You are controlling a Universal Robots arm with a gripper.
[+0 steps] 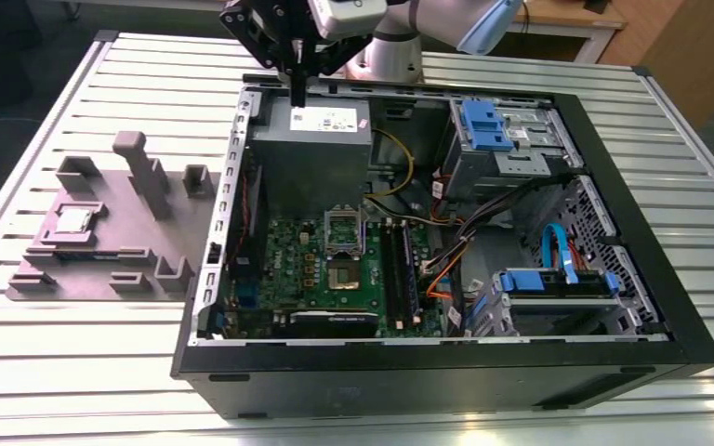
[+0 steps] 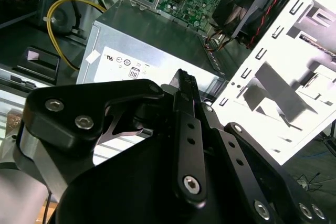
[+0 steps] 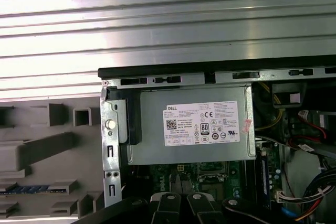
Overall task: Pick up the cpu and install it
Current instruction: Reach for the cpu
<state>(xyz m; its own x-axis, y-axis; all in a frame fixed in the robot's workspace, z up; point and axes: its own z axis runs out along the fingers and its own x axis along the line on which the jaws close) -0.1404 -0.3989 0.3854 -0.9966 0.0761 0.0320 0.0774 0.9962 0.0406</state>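
Pickup not begun: the cpu (image 1: 74,219) lies on the grey tray (image 1: 85,275) at 9 o'clock of the computer case (image 1: 456,372) in the exterior view; the gripper (image 1: 297,98), closed and empty, hangs at 12 o'clock.

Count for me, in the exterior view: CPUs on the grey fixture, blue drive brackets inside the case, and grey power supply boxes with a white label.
cpu on the grey fixture: 1
blue drive brackets in the case: 2
power supply box: 1
Total: 4
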